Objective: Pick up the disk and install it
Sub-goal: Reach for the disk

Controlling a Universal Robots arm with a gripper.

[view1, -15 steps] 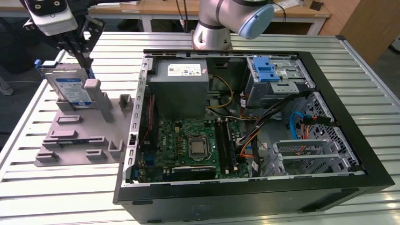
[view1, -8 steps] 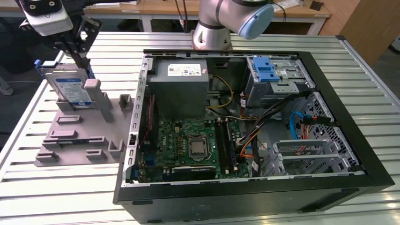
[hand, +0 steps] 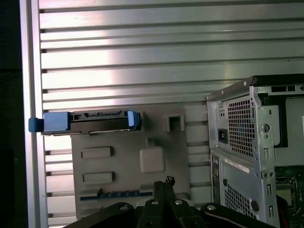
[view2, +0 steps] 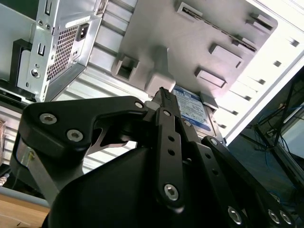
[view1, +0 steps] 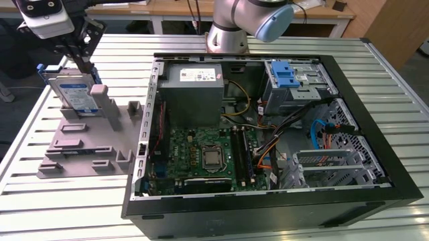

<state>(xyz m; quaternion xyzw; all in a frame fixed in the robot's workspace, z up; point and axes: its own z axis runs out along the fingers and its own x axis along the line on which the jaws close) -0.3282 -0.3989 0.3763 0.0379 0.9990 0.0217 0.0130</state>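
We note the arm (view1: 234, 25) reaching to the exterior view's far left, wrist pointing down and jaws pressed together, empty. They hang above the disk (view1: 72, 93), which stands upright in a grey fixture (view1: 87, 150) on the counter (view1: 67, 211).

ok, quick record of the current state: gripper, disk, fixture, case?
gripper: shut, nothing between the fingers; at the disk's top edge in the exterior view, contact unclear
disk: standing on edge in a slot of the grey fixture, not lifted
grey fixture: flat on the slatted table, to the exterior view's left of the case
case: lying open side up, motherboard exposed
status: disk not yet picked up or installed
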